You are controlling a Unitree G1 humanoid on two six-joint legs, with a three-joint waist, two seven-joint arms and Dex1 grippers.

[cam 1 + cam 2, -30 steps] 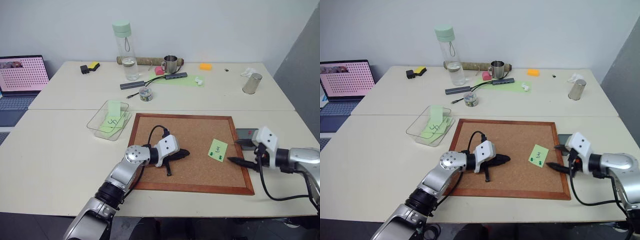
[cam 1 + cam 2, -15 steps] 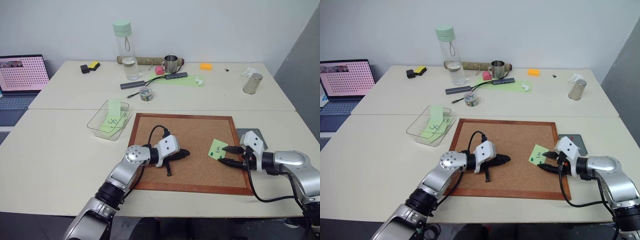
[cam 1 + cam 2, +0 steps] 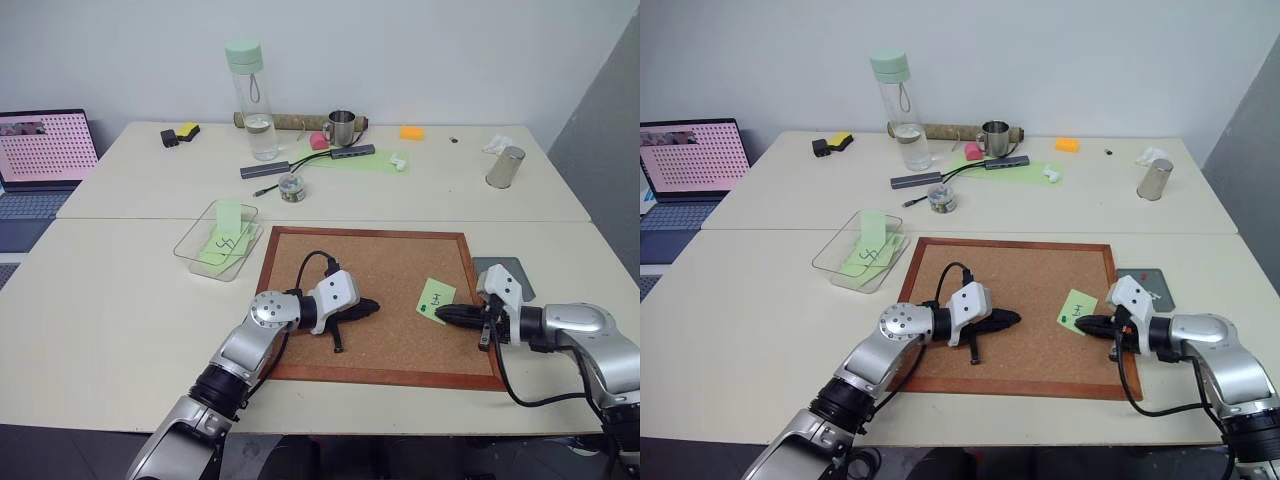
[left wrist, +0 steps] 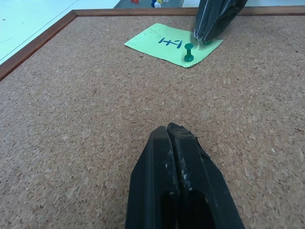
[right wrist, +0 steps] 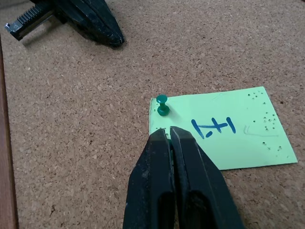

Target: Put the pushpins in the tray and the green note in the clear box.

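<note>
- The right gripper [image 5: 167, 136] has its fingers pressed together at the green note's [image 5: 224, 129] corner, beside a dark green pushpin [image 5: 162, 105] standing in it.
- Note lies on the corkboard [image 3: 385, 265] (bench-top).
- The left gripper [image 4: 174, 138] rests closed, empty, mid-board.

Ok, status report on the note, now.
Both grippers shut: left idle on corkboard, right pinching at note's corner. One green pin visible in note. Nothing blocking.
</note>
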